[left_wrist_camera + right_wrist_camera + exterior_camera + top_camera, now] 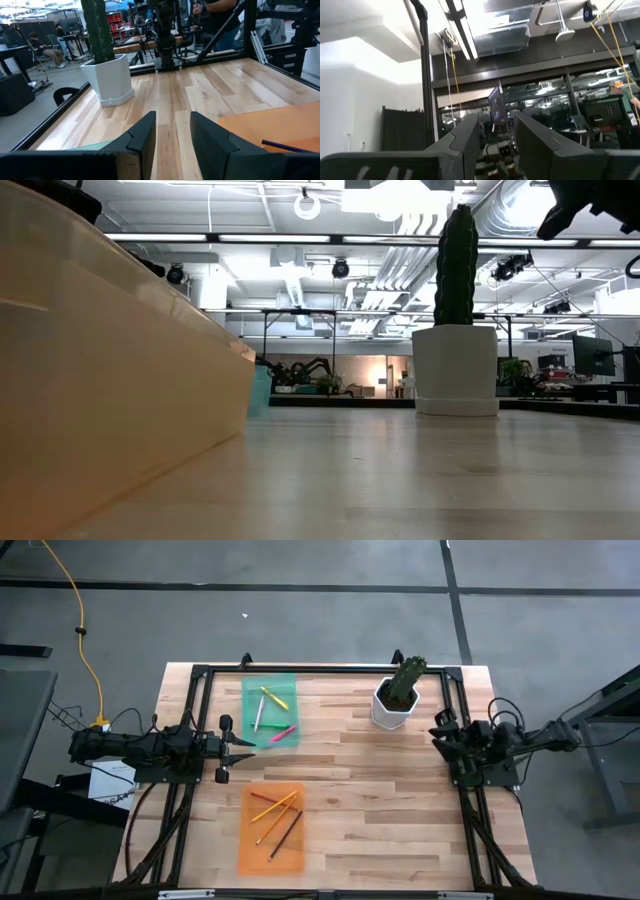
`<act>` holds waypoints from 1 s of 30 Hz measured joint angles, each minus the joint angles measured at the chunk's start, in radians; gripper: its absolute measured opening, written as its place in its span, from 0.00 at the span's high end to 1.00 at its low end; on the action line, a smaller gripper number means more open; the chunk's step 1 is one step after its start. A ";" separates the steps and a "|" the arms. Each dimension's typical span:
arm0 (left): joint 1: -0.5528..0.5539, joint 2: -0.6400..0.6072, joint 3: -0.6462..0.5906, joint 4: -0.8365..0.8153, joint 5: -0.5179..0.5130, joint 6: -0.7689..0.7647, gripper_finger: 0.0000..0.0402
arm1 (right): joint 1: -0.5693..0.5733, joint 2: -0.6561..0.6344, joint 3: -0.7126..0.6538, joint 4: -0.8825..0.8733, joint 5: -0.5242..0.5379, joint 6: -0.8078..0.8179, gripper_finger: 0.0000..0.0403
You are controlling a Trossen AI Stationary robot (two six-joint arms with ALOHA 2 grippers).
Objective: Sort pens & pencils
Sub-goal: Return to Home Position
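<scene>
While homing, pens [273, 698] and pencils [275, 808] binned: left fingers [142, 136], right fingers [465, 137] parted, empty, at table's [400, 800] side edges. Next, fold back, avoiding cactus pot [392, 708].

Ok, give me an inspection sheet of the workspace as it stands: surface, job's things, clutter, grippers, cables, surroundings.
Surface: wooden table, nothing spilled on it.
Job's things: pens lie in the green bin; pencils lie in the orange bin; none seen loose on the table.
Clutter: potted cactus, upright, near the right arm.
Grippers: left gripper open and empty, beside the green bin; right gripper open and empty, at the table's right edge.
Cables: yellow cable on the floor, off the table.
Surroundings: grey floor; people beyond the table.
</scene>
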 joint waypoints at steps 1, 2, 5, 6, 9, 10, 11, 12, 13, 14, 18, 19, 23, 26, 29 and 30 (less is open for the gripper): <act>0.000 0.000 0.000 0.000 0.000 0.000 0.73 | 0.000 0.000 0.000 -0.006 -0.001 0.009 0.72; 0.000 0.000 0.000 0.000 0.000 0.000 0.73 | 0.000 0.000 0.000 -0.010 -0.007 0.014 0.72; 0.000 0.000 0.000 0.000 0.000 0.000 0.73 | 0.000 0.000 0.000 -0.018 -0.039 0.014 0.72; 0.000 0.000 0.000 0.000 -0.001 0.000 0.73 | 0.000 0.000 0.000 -0.033 -0.046 0.011 0.72; 0.000 0.000 0.000 0.000 -0.001 0.000 0.73 | 0.000 0.000 0.000 -0.142 -0.047 0.013 0.72; 0.000 0.000 0.000 0.000 -0.001 0.000 0.73 | 0.000 0.000 0.000 -0.184 -0.047 0.022 0.72; 0.000 0.000 0.000 0.000 -0.001 0.000 0.73 | -0.002 0.000 0.000 -0.226 -0.047 0.032 0.72; 0.000 0.000 0.000 0.000 -0.002 0.000 0.73 | -0.002 0.000 0.000 -0.267 -0.047 0.039 0.72; 0.000 0.000 0.000 0.000 -0.002 0.000 0.73 | -0.002 0.000 0.000 -0.309 -0.047 0.045 0.72; 0.000 0.000 0.000 0.000 -0.002 0.000 0.73 | -0.002 0.000 0.000 -0.348 -0.044 0.050 0.72; 0.000 0.000 0.000 0.000 -0.003 0.000 0.73 | -0.003 0.000 0.000 -0.461 -0.029 0.055 0.72; 0.000 0.000 0.000 0.000 -0.003 0.000 0.73 | -0.002 0.000 0.000 -0.477 -0.029 0.054 0.72; 0.000 0.000 0.000 0.000 -0.003 0.000 0.73 | -0.002 0.000 0.000 -0.530 -0.029 0.048 0.72; 0.000 0.000 0.000 0.000 -0.003 0.000 0.73 | -0.003 0.000 0.000 -0.574 -0.028 0.048 0.72; 0.000 0.000 0.000 0.000 -0.003 0.000 0.73 | -0.003 0.000 0.000 -0.627 -0.028 0.059 0.72; 0.000 0.000 0.000 0.000 -0.003 0.000 0.73 | -0.003 0.000 0.000 -0.643 -0.028 0.064 0.72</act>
